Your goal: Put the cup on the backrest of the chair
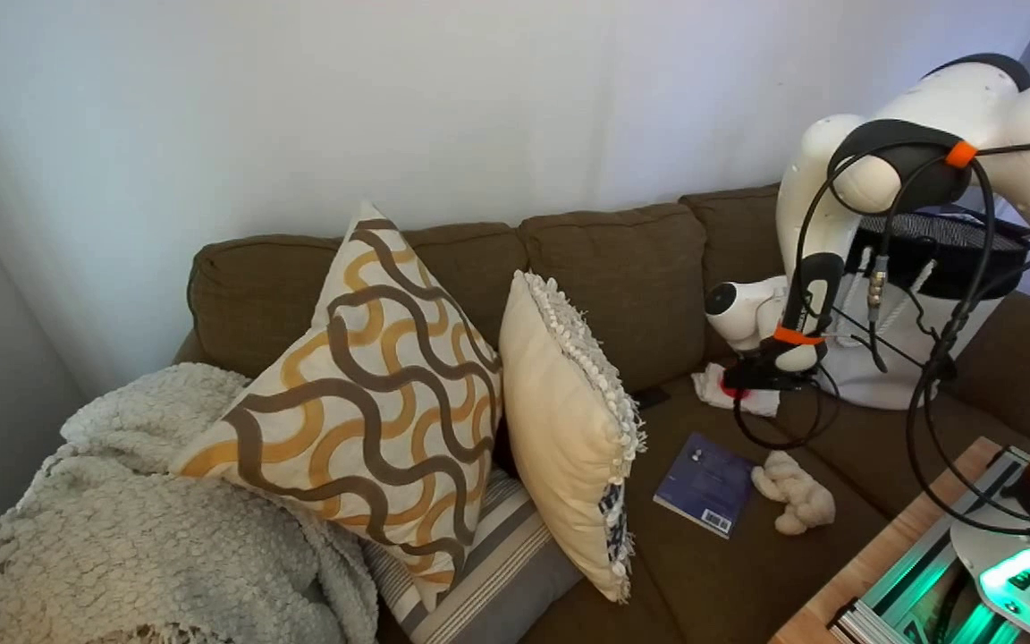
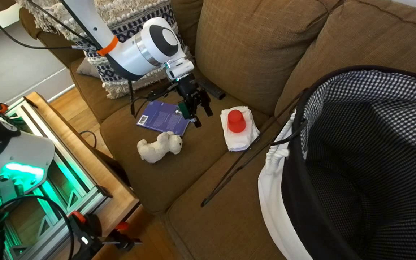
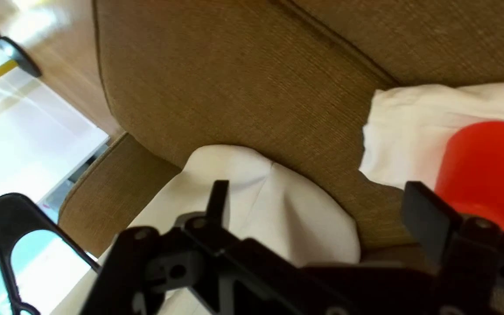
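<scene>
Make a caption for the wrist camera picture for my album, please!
Robotiq gripper, open above the brown sofa, while a red cup on white cloth peeks in at right.

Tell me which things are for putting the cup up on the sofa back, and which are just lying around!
For the job:
cup
sofa back
claw

Just lying around:
book
toy
remote
cloth under the cup
basket
pillows
blanket

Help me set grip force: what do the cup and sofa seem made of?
The cup: probably plastic, perhaps silicone, smooth, fairly matte; its red surface shows no grain. The sofa: matte woven fabric, its weave and seams showing in the wrist view.
</scene>
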Controlling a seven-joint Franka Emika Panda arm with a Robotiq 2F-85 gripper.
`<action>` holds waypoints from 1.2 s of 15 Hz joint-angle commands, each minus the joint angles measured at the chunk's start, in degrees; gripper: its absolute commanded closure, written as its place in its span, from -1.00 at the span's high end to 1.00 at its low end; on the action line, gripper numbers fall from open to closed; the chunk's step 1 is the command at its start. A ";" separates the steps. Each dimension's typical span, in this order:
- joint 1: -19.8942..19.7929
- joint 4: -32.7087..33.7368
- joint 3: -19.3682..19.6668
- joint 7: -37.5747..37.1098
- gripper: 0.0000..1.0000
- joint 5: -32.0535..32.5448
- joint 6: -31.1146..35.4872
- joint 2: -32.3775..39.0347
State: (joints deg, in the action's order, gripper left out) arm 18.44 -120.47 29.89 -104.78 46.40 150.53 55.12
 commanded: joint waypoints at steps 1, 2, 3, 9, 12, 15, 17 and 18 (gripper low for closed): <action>-5.62 0.36 -3.52 -3.38 1.00 -1.35 7.90 -0.12; -7.01 0.12 -4.08 -2.86 1.00 -2.56 10.30 0.32; -8.47 0.39 -4.85 -2.44 1.00 -3.93 13.01 1.49; -11.06 -0.90 -3.16 7.29 1.00 -17.14 24.26 3.70; -10.58 -0.57 -1.68 7.02 1.00 -18.59 27.33 5.36; -5.55 2.11 1.81 10.48 1.00 -29.26 35.68 11.33; -1.12 3.03 3.75 16.23 1.00 -36.80 39.43 15.22; 0.34 3.90 3.97 19.27 1.00 -40.54 40.09 17.31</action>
State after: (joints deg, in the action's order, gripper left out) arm 13.16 -119.62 31.16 -91.61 15.38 186.34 64.56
